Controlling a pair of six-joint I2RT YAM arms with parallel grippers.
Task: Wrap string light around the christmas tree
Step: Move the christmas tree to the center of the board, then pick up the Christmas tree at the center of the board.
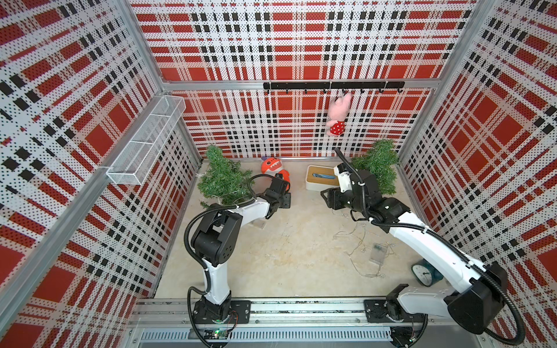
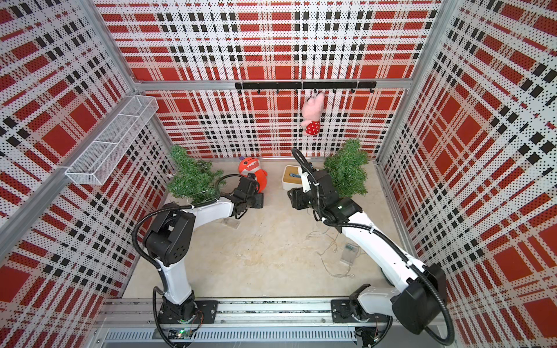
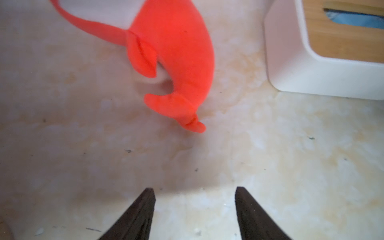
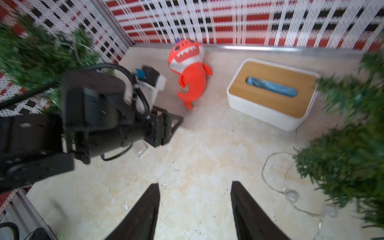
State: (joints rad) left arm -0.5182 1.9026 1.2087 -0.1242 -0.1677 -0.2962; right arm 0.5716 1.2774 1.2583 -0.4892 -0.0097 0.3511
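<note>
At far left, the left christmas tree (image 1: 221,177) stands in the back corner of the worktop (image 1: 286,259). My left arm (image 1: 250,211) is folded sharply at the elbow, with the forearm reaching level past that tree. The left claw (image 3: 195,189) is apart and empty, hovering just short of the orange shark plush (image 3: 176,52). The right claw (image 4: 195,185) faces it, also apart and empty. My right arm (image 1: 422,238) stretches high over the string light (image 4: 291,196), which lies loose on the worktop beside the right christmas tree (image 1: 376,165)
</note>
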